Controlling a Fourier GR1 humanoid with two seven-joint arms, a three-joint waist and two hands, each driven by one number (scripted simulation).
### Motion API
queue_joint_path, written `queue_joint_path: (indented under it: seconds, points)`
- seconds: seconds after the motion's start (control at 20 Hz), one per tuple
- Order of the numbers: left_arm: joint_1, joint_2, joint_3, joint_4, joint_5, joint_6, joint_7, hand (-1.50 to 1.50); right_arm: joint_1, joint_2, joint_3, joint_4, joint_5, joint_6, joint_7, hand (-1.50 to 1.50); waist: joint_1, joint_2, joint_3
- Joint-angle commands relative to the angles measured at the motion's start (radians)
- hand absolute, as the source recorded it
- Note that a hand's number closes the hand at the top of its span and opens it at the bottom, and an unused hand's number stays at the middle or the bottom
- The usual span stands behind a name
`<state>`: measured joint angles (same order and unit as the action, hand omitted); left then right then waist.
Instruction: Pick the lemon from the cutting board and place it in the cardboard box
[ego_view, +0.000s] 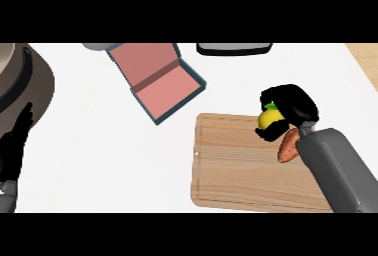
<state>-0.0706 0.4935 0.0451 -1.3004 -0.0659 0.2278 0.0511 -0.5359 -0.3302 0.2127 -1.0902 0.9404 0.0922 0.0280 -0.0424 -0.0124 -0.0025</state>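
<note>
Pretty clearly a kitchen: there's a white tabletop (88, 150) with a wooden cutting board (236, 175) lying flat on it, and food, namely a yellow lemon (270, 118) held in the gripper above the board and, on the board, an orange-brown vegetable (288, 148), maybe a sweet potato. At the left edge you can see part of a big round dark thing (29, 80) that could be a pot or a burner, and a dark, rounded appliance-looking object (233, 48) pokes in along the far edge, though I can't tell what either one really is.
</note>
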Motion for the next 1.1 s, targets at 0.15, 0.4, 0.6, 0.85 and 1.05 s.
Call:
queue_joint_path:
  seconds: [0.15, 0.4, 0.6, 0.85, 1.05]
  points:
    - [-0.005, -0.036, -0.031, -0.025, -0.027, 0.008, 0.014, 0.00, -0.079, 0.016, -0.087, -0.251, 0.037, -0.037, 0.260, 1.50, 0.025, 0.004, 0.002]
    - [-0.021, -0.006, 0.006, -0.026, -0.021, -0.024, 0.020, 0.00, -0.039, 0.048, -0.037, -0.458, 0.059, -0.039, 0.251, 1.50, 0.036, 0.009, 0.002]
    - [-0.083, -0.017, -0.010, -0.046, -0.040, -0.028, 0.079, 0.00, -0.197, 0.172, 0.003, -0.427, 0.065, 0.050, 0.359, 1.50, 0.049, 0.012, 0.002]
    - [-0.011, -0.073, -0.042, -0.073, -0.076, 0.003, 0.044, 0.00, -0.376, 0.265, -0.091, -0.294, -0.014, 0.051, 0.385, 1.50, 0.064, 0.013, 0.002]
    - [-0.057, -0.059, -0.005, 0.046, -0.056, -0.048, -0.038, 0.00, -0.477, 0.326, -0.137, -0.106, -0.030, -0.056, 0.375, 1.50, 0.061, 0.020, 0.001]
